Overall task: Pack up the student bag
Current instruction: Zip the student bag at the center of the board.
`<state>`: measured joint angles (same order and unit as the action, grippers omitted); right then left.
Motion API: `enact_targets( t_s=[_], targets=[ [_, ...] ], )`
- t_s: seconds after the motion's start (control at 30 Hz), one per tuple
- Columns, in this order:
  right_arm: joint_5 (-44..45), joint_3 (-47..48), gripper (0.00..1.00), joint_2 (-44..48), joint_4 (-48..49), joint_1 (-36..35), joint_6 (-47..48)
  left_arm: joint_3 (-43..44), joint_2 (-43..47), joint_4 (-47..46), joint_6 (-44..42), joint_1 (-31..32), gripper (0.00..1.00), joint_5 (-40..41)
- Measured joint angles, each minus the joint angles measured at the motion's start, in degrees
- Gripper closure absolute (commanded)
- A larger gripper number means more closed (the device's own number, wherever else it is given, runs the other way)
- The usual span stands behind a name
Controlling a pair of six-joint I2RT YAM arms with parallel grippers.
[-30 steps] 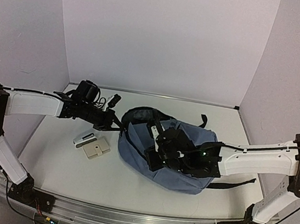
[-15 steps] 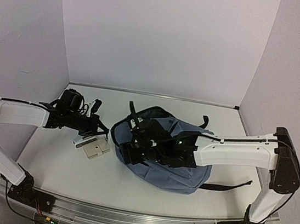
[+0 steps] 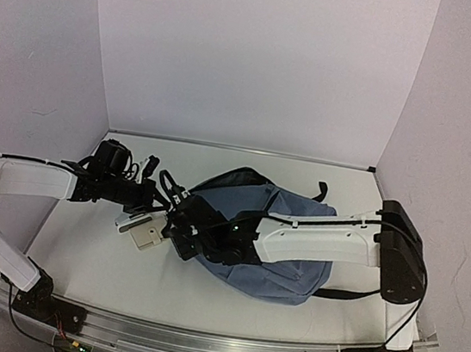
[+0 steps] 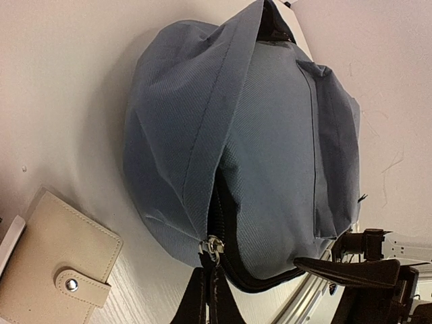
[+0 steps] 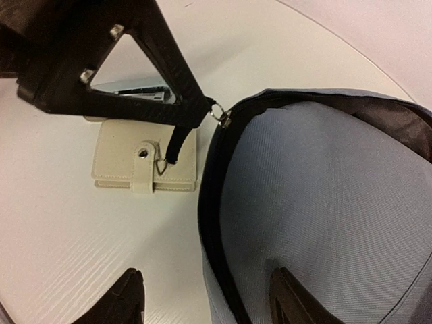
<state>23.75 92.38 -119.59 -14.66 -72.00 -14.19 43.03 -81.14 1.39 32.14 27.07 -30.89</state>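
We note right arm stretched further left across bag than second ago. Right gripper over bag's left edge, jaws wide, holding nothing. Left gripper pinched on zipper pull there. One bag, flat on table. One beige wallet just left of bag.

One student bag, one beige snap-tab wallet, one flat white-and-grey item, two grippers: left gripper, right gripper
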Motion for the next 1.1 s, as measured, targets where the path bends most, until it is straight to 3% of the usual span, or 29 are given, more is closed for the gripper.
enact_targets(
  t_s=[0.07, 0.23, 0.3, 0.53, 0.93, 1.0, 1.1],
  targets=[
    [2.20, 1.24, 0.60, -1.65, 0.02, -0.09, 0.82, 0.00, 0.00, 0.00, 0.00, 0.00, 1.00, -0.02],
    [7.04, 3.00, 0.95, -4.63, 0.08, -0.09, 2.10, 0.00, 0.00, 0.00, 0.00, 0.00, 1.00, -0.10],
    [7.72, 3.14, 1.00, -4.94, 0.07, -0.11, 2.44, 0.02, 0.00, 0.03, -0.03, 0.00, 1.00, -0.08],
    [5.26, -0.88, 1.00, -2.93, 2.71, -0.20, 2.35, 1.08, 0.00, 1.60, -0.24, 0.12, 1.00, 0.88],
    [-7.85, -19.61, 1.00, 13.83, 3.41, -1.64, -0.66, 8.14, -3.72, 3.59, -1.19, 0.37, 1.00, 5.63],
    [-8.56, -22.14, 0.93, 15.75, 3.07, -2.03, -2.16, 9.60, -5.14, 3.55, -1.72, 0.26, 1.00, 5.51],
    [-8.37, -23.50, 0.68, 17.33, 2.21, -2.33, -4.75, 10.47, -6.28, 3.20, -2.31, 0.17, 1.00, 4.26]
  ],
)
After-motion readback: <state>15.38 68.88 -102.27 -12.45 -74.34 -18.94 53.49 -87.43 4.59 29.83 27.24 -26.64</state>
